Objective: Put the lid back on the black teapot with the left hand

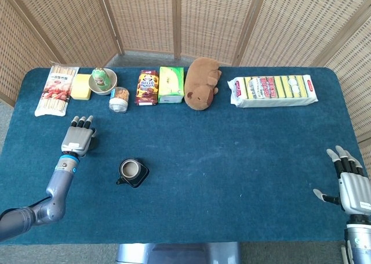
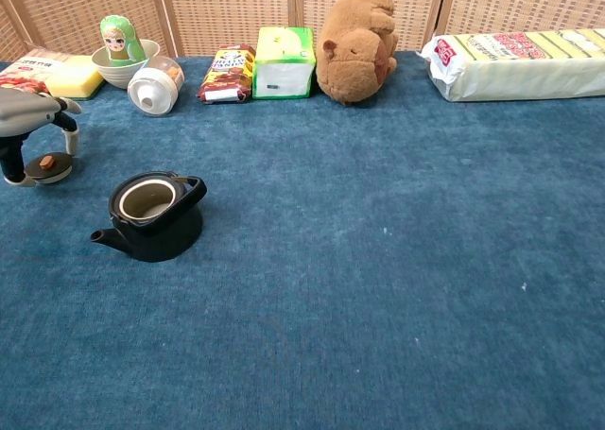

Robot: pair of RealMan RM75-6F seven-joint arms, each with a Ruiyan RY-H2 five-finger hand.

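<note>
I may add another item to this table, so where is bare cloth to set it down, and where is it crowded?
Bare cloth runs from the black teapot across to the right hand, below the plush toy and the long yellow packet. The far left is crowded: snacks, bowl and jar in a row, with the left hand over the lid.
</note>
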